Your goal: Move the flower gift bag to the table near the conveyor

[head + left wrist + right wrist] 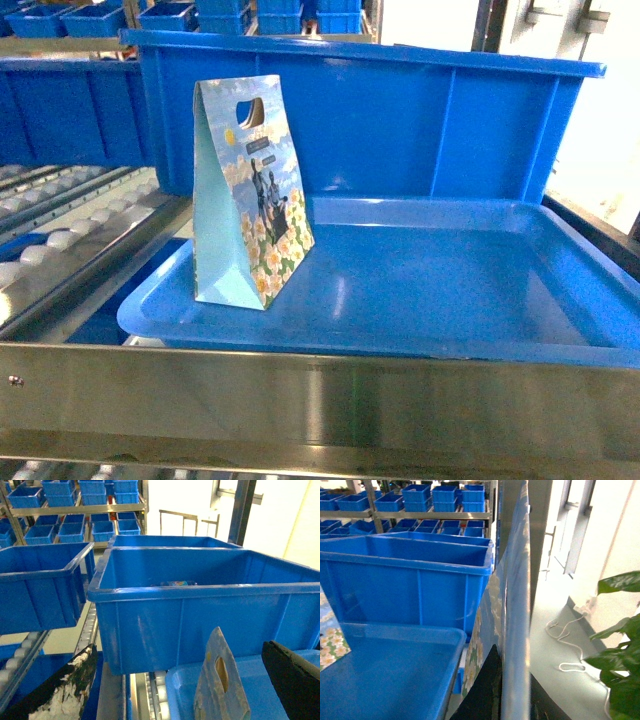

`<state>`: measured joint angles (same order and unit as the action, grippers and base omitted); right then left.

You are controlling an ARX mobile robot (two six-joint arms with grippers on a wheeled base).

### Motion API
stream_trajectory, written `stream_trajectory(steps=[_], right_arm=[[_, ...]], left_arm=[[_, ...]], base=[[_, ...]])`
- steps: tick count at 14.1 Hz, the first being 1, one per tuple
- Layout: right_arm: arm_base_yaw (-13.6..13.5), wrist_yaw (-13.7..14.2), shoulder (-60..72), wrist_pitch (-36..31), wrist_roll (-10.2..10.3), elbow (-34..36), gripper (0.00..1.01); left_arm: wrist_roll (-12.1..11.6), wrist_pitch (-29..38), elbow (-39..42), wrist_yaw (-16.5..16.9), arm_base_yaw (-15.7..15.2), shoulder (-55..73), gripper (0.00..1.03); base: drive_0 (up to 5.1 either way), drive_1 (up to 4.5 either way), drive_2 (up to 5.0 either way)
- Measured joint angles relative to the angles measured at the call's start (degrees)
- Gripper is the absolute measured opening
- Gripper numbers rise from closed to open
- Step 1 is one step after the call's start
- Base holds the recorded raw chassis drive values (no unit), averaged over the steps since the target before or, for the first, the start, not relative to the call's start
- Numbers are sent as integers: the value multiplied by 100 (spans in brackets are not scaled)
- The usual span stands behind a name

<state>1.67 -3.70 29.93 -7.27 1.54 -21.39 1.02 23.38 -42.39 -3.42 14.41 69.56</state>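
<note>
Closest to the robot, a shiny steel rail [320,410] runs along the front edge of the blue tray [450,300]. The tray is shallow and holds just one thing: the flower gift bag [255,200]. The bag stands upright at the left end of the tray, with its handle hole at the top.

The left gripper [177,652] is still short of that left end. Its two dark fingers [70,685] are spread wide, and the bag is ahead of them, nearer the right finger. They do not touch it.

The right gripper [512,700] is off the right side of the tray. A tall flower-print sheet [512,580], seen edge-on, stands between its dark fingers. They look pressed against both sides of it.

Just left of the tray, the conveyor [70,230] slopes away in lanes of little white rollers.

Right behind the tray stands a big blue bin [420,120] with high walls. A small bit of something colourful shows inside it, but too little to tell what it is.

Far behind the tray, many small blue bins [165,15] sit on steel shelves. What they hold cannot be seen.

To the right of the tray, on the floor, are a white cable [570,650] and a green plant [620,645].
</note>
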Motion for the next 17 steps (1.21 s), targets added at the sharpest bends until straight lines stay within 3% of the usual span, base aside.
stream_trajectory(steps=[2, 4, 7, 9, 13, 17], right_arm=[[138, -105, -262, 184, -177, 61, 2], [133, -149, -232, 190, -212, 61, 2], [133, -151, -229, 190, -227, 61, 2], [133, -149, -229, 197, -232, 61, 2], [133, -151, -229, 195, -249, 61, 2], [133, -151, -229, 190, -249, 61, 2]], left_arm=[[0, 0, 0, -2, 0, 0, 98], [0, 0, 0, -2, 0, 0, 98], [-44, 111, -330, -299, 411, 481, 98], [-28, 13, -516, -282, 688, 879, 98], [68, 33, -857, -737, 811, 1742, 98], [184, -48, -1121, -769, 1027, 2459, 98]], base=[[0, 0, 0], [0, 0, 0], [0, 0, 0], [0, 0, 0], [0, 0, 0], [0, 0, 0]])
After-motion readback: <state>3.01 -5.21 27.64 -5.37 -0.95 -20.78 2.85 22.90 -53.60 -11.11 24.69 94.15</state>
